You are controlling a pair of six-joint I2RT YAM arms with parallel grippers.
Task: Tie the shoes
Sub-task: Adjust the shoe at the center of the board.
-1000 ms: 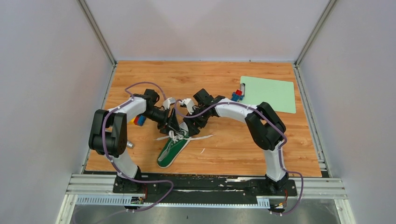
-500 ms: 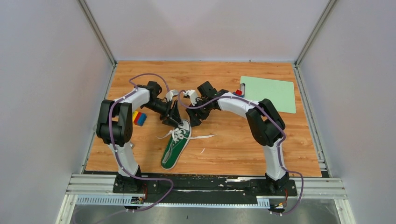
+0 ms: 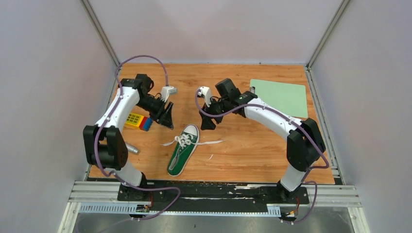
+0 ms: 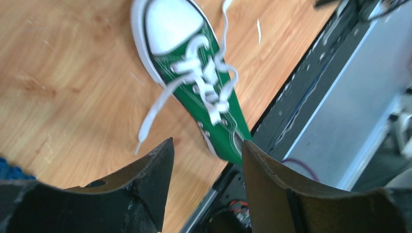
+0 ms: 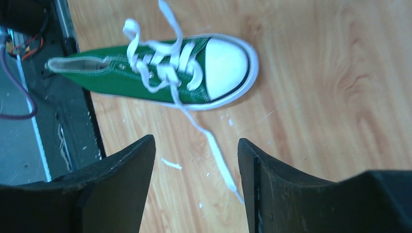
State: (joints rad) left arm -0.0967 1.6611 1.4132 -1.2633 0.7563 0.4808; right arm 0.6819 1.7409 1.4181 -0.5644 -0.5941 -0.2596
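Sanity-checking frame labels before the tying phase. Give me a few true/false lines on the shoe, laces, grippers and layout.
1. The left gripper is open with nothing between its fingers. True.
2. The right gripper is pinching a lace. False: it is open and empty, above the table.
3. The shoe lies with its white toe pointing away from the arm bases. True.
4. Both lace ends are tucked inside the shoe. False: they trail out on the wood, one to each side.
5. The green mat lies on the left arm's side. False: it is at the far right, on the right arm's side.
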